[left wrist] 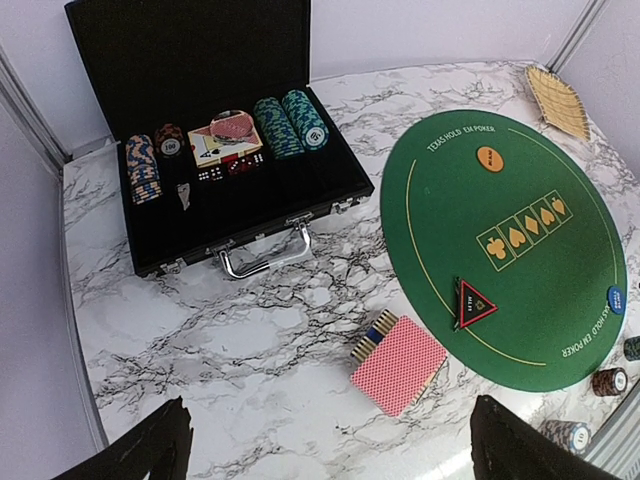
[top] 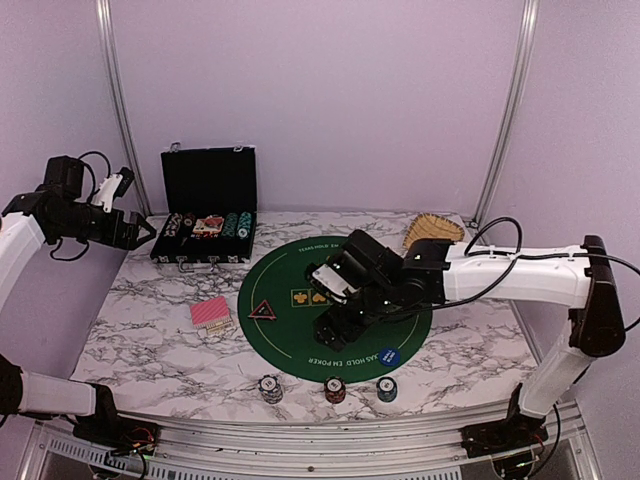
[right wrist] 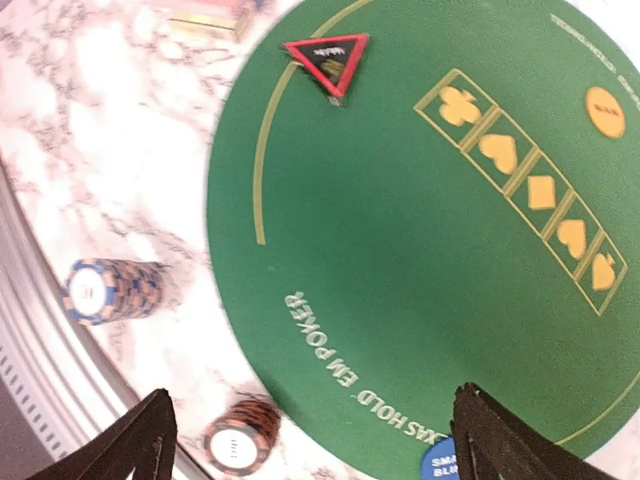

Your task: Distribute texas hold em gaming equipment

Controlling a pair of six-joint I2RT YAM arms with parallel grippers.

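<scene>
A round green mat [top: 300,275] holds a red-black triangle marker [top: 263,311], a blue button [top: 388,356] and an orange button [left wrist: 490,158]. A red-backed card deck [top: 212,313] lies on the marble left of the mat. Three small chip stacks [top: 270,387], [top: 335,389], [top: 387,388] stand along the front edge. My right gripper [top: 332,332] hovers open over the mat's near rim, nothing between its fingers [right wrist: 140,445]; the red chip stack [right wrist: 240,438] sits just inside the left finger. My left gripper [top: 140,232] is open and empty at the far left, above the table.
An open black chip case [top: 207,215] with more chips [left wrist: 290,122] and cards stands at the back left. A woven basket [top: 432,229] lies at the back right. The right arm [top: 500,272] stretches across the mat's right side.
</scene>
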